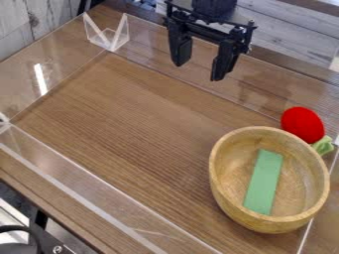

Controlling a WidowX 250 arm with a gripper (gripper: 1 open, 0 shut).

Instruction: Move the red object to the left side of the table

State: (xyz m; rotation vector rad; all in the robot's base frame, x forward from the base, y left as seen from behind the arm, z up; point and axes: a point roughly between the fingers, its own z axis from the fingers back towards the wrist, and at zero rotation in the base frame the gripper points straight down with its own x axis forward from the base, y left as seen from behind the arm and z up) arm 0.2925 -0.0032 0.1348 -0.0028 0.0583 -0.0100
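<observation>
Step in hand: approach, grasp not yet made. The fingers (201,62) hang at the upper centre of the frame, spread wide and holding nothing, pointing down over bare table (126,129). The red object (303,123) sits at the right edge, just behind the wooden bowl (228,164), well apart from the fingers. Next move, as judged: travel right, descend over the fruit, close. Part of the red object is hidden by the bowl rim; its green stem end is barely legible. A flat green block (267,182) lies inside the bowl.

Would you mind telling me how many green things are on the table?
2: a flat green block lying inside the wooden bowl, and the red fruit's green leaf beside the bowl. Others may be hidden.
</observation>
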